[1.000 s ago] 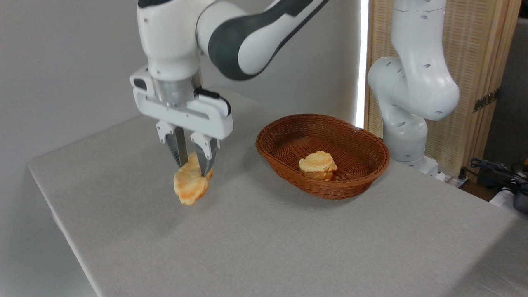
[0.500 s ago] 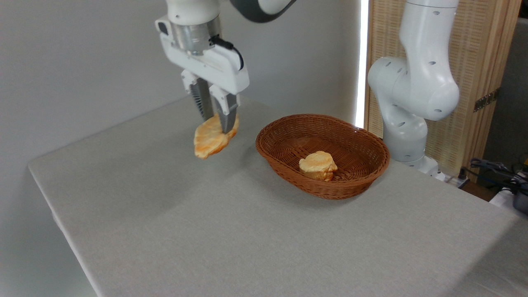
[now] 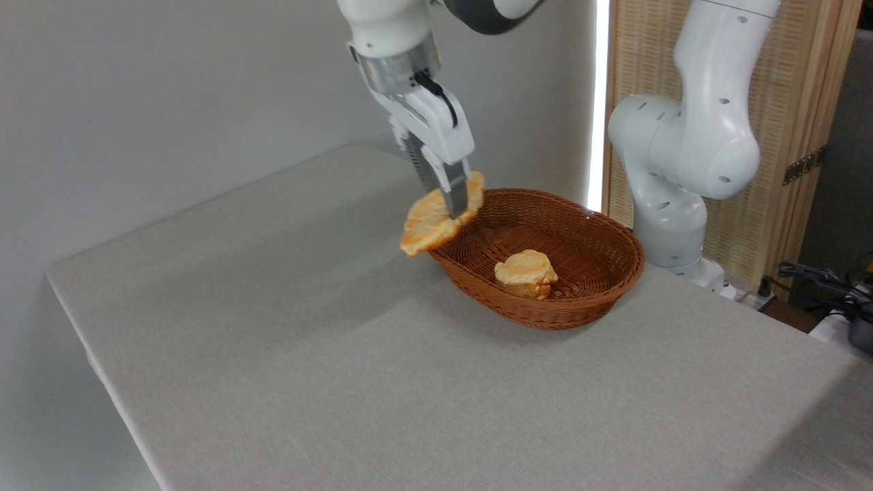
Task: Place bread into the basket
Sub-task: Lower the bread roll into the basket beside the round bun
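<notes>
The gripper [image 3: 451, 198], jaws pinched on the bread [image 3: 436, 219], holds it tilted in the air over the left rim of the basket [image 3: 593, 286], so an early release could tip it out onto the table [image 3: 307, 354].

A basket [image 3: 600, 286] sits on a table [image 3: 341, 382]. A bun [image 3: 525, 273] lies in it. Held bread [image 3: 436, 221] hangs above its left rim.

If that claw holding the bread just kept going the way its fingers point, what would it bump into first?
Probably the basket: the gripper, shut on the bread, points down and slightly right at the near-left rim. From one view, depth is uncertain.
</notes>
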You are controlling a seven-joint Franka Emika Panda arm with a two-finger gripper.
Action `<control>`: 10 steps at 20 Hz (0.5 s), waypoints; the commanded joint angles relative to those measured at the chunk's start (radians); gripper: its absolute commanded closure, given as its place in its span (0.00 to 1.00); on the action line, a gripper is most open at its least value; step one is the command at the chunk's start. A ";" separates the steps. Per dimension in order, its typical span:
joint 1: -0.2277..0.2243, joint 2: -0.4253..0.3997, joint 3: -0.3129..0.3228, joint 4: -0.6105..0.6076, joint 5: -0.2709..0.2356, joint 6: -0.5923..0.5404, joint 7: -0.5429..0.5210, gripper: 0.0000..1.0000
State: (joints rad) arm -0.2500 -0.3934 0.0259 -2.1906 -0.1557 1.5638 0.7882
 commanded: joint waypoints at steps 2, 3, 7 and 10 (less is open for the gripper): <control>-0.005 -0.027 0.000 -0.055 0.013 -0.044 0.107 0.21; -0.005 -0.027 0.000 -0.063 0.013 -0.045 0.130 0.12; -0.034 -0.018 -0.001 -0.086 0.013 -0.054 0.157 0.01; -0.051 -0.009 -0.001 -0.087 0.013 -0.061 0.158 0.00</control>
State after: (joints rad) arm -0.2780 -0.4050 0.0186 -2.2791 -0.1544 1.5305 0.9316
